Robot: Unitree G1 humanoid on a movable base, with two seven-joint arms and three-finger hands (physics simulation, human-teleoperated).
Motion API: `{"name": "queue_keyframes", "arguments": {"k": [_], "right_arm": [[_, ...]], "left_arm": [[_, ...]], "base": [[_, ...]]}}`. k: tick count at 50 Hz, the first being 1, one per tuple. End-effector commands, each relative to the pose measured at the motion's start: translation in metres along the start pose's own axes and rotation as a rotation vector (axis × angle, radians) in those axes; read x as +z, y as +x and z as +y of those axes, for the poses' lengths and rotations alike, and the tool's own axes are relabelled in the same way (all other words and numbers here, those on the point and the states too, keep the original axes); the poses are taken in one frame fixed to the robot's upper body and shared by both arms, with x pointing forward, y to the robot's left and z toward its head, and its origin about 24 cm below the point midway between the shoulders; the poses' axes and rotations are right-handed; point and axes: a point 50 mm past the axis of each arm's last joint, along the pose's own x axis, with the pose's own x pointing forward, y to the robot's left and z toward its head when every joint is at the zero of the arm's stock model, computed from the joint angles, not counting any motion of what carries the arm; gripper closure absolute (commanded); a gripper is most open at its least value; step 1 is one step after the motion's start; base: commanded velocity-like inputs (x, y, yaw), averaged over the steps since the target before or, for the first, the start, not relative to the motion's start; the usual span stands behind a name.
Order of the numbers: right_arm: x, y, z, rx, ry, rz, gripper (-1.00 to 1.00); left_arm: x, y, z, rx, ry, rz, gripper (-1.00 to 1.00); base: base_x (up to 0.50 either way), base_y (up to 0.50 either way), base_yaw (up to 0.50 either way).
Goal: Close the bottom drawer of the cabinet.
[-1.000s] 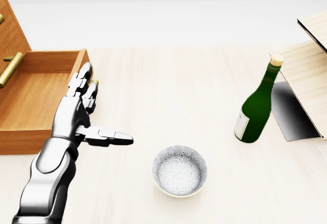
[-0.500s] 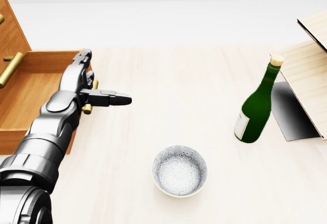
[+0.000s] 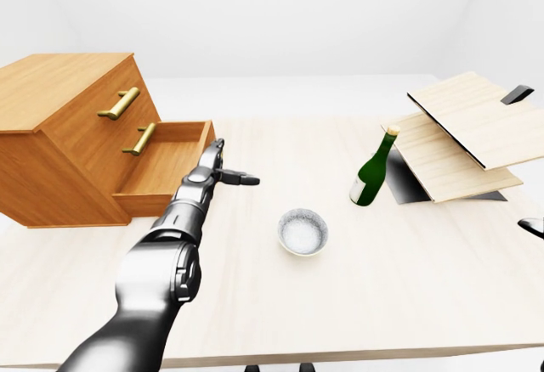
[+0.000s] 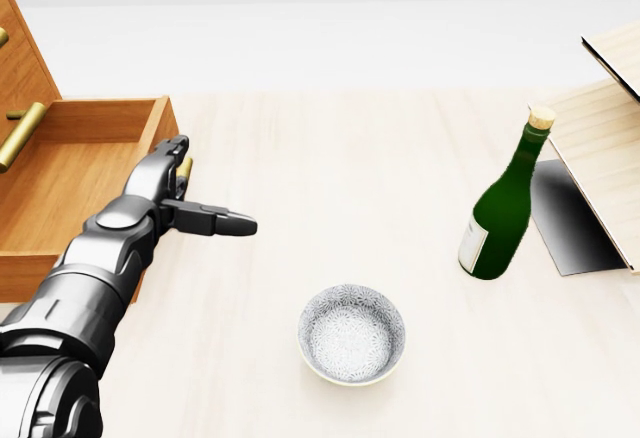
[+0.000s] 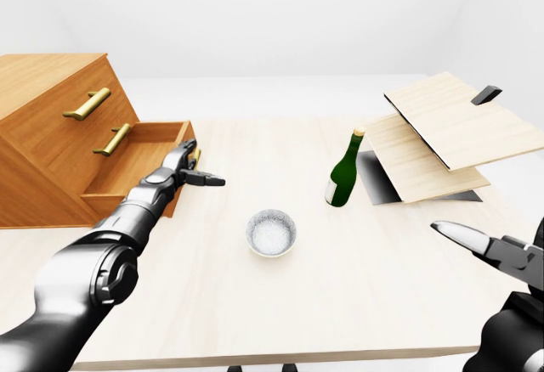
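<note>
since a second ago i've swung my left hand, fingers held together, against the face of the bottom drawer, which juts open from the cabinet at the counter's left, so the push looks ready.

The left hand is sliding back down the head view along the front panel of the open bottom drawer — half a second ago its fingers were reaching up to the panel's top corner, and now they are sitting lower against its outer face. The thumb is still jutting right over the counter, slightly lower than before — the forearm is dropping with it.
</note>
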Motion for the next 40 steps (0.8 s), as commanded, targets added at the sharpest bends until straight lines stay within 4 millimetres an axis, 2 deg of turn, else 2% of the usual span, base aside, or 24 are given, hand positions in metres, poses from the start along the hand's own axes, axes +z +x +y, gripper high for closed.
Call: {"name": "queue_keyframes", "arguments": {"k": [1, 21, 31, 40], "right_arm": [[-0.002, 0.000, 0.001, 0.002, -0.001, 0.007, -1.00], [-0.007, -0.001, 0.001, 0.005, -0.010, 0.027, -1.00], [-0.004, -0.001, 0.003, 0.006, -0.009, 0.016, -1.00], [-0.001, -0.001, 0.004, 0.010, -0.007, 0.003, -1.00]], "left_arm": [[-0.026, -0.001, -0.001, 0.001, 0.009, 0.069, -1.00], [-0.071, -0.007, -0.005, 0.007, -0.011, 0.175, -1.00], [-0.085, -0.010, -0.001, 0.022, -0.010, 0.209, -1.00], [-0.082, -0.010, 0.010, 0.060, -0.036, 0.199, -1.00]], "base": [[0.00, 0.00, 0.00], [0.00, 0.00, 0.00], [0.00, 0.00, 0.00], [0.00, 0.00, 0.00]]}}
